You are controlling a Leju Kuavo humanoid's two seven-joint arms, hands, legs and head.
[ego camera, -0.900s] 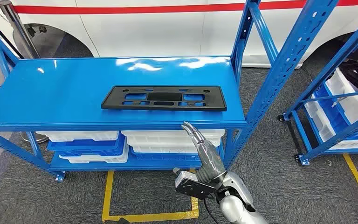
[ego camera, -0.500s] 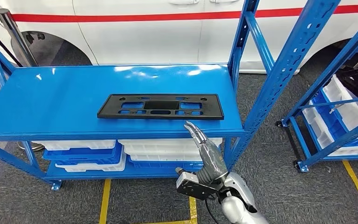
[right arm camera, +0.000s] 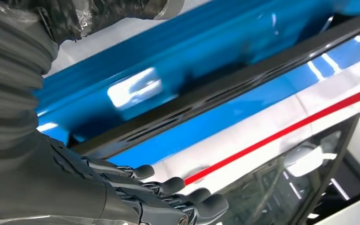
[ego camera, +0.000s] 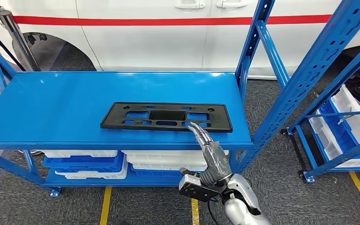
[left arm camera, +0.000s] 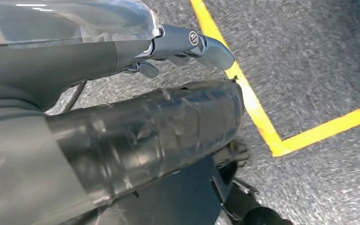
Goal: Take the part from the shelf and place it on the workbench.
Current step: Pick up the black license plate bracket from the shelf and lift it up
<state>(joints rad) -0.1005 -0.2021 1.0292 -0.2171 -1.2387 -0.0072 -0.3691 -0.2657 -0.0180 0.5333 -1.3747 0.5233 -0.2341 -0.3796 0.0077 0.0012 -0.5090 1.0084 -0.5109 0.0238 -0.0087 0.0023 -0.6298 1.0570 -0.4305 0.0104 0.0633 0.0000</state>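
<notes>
Lying flat near the front edge of the blue shelf [ego camera: 75, 108], the black part [ego camera: 166, 116] is waiting as the robot's right hand [ego camera: 211, 152] is reaching up toward its near right corner, fingers [ego camera: 198, 130] extended together and holding nothing. The left hand [left arm camera: 122, 136] is hanging over grey carpet crossed by yellow floor tape [left arm camera: 262, 117]; it is open and holding nothing. White and blue bins [ego camera: 131, 159] are sitting on the lower level, a white vehicle [ego camera: 168, 33] standing behind.
</notes>
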